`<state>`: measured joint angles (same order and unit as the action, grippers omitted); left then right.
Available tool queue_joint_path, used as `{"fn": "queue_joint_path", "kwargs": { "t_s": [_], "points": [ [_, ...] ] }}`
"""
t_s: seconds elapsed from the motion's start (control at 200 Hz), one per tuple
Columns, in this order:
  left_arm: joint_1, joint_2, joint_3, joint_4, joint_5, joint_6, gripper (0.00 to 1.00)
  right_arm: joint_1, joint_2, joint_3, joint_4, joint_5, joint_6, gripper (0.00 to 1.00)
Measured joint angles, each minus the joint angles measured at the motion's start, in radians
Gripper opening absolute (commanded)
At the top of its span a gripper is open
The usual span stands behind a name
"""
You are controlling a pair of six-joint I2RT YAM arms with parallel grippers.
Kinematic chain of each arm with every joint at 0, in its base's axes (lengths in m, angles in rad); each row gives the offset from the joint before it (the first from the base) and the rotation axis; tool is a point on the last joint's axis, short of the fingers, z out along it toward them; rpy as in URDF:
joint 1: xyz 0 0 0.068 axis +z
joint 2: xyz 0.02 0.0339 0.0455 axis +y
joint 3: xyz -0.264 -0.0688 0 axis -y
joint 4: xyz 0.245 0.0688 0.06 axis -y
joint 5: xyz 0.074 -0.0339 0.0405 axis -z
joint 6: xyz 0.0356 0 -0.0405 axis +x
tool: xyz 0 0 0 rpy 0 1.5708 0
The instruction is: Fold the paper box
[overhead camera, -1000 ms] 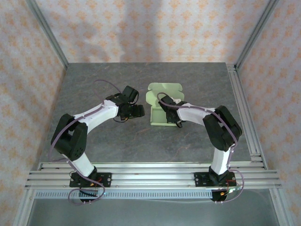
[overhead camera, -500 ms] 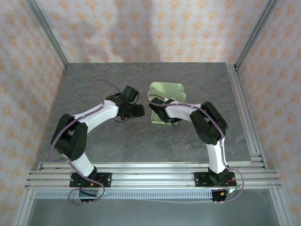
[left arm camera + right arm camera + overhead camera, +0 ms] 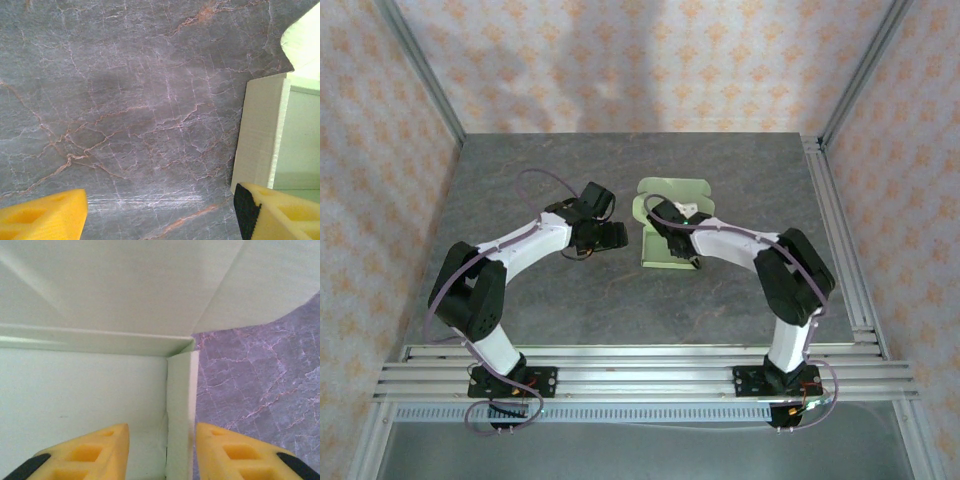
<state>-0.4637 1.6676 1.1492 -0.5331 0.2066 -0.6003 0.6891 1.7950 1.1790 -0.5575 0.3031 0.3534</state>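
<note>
Folding paper box (image 3: 665, 255) | box sits mid table (image 3: 560, 300), walls up | right gripper (image 3: 161, 440): 2 fingers apart around 1 side wall (image 3: 178, 405), maybe to pinch it | left gripper (image 3: 160, 215) wide open beside box, ready to help

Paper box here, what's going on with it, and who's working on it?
The paper box sits on the table partly folded: walls up, lid flap open at the far end. The right gripper is over it, jaws apart astride one side wall near a corner. The left gripper hovers open over the table just beside the box, holding nothing.
</note>
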Motion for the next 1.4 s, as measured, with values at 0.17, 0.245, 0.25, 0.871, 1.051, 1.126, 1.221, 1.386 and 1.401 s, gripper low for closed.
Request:
{"fn": "queue_joint_path", "kwargs": {
  "t_s": [0.17, 0.245, 0.25, 0.871, 1.051, 1.126, 1.221, 1.386, 1.401],
  "points": [
    [0.0, 0.0, 0.0, 0.016, 0.02, 0.0, 0.78, -0.028, -0.06, -0.04, 0.039, -0.034, 0.0, 0.45],
    [0.0, 0.0, 0.0, 0.04, 0.036, 0.005, 0.8, -0.041, -0.085, -0.064, 0.059, -0.054, -0.012, 0.48],
    [0.0, 0.0, -0.001, 0.042, 0.037, 0.006, 0.8, -0.042, -0.086, -0.065, 0.06, -0.055, -0.013, 0.48],
    [0.036, 0.076, 0.298, 0.143, 0.119, 0.45, 0.89, -0.211, -0.549, -0.369, 0.339, -0.375, -0.273, 0.7],
    [0.065, 0.189, 0.515, 0.043, 0.224, 0.657, 0.86, -0.229, -0.626, -0.414, 0.356, -0.428, -0.29, 0.71],
    [0.068, 0.236, 0.585, -0.021, 0.264, 0.746, 0.85, -0.232, -0.649, -0.424, 0.357, -0.435, -0.294, 0.71],
    [0.067, 0.32, 0.706, -0.119, 0.317, 0.848, 0.76, -0.232, -0.666, -0.432, 0.362, -0.439, -0.297, 0.71],
    [0.071, 0.476, 0.916, -0.293, 0.374, 0.975, 0.67, -0.232, -0.673, -0.451, 0.364, -0.439, -0.3, 0.71],
    [0.071, 0.484, 0.926, -0.303, 0.377, 0.981, 0.67, -0.232, -0.674, -0.452, 0.364, -0.439, -0.3, 0.71]
  ]
}}
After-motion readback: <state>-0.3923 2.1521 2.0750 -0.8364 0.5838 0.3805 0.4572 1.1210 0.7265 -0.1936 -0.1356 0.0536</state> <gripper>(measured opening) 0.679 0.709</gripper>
